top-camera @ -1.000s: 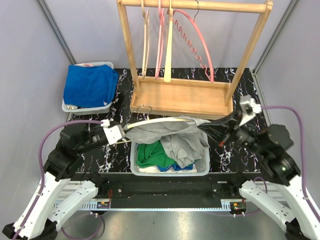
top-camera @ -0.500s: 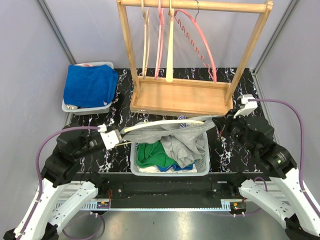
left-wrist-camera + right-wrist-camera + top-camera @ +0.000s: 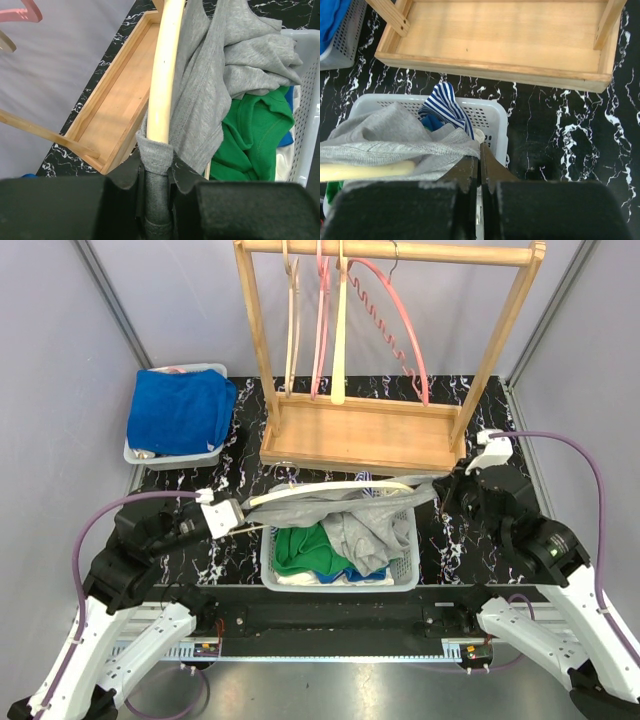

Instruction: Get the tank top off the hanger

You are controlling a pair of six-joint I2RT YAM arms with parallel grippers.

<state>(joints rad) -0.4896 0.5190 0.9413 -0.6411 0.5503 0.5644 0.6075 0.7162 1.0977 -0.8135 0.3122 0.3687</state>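
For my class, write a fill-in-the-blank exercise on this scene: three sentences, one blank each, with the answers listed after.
1. The left gripper clamps one end of a cream ____, over which the tank top hangs.
2. The tank top, pinched at its edge by the right gripper, is ____ in colour.
3. The bin at the far left of the table holds a ____ cloth.

Missing words: hanger; grey; blue.

Grey tank top (image 3: 210, 90) hides hanger (image 3: 162, 75) end; rack (image 3: 120, 100) cropped at edge.
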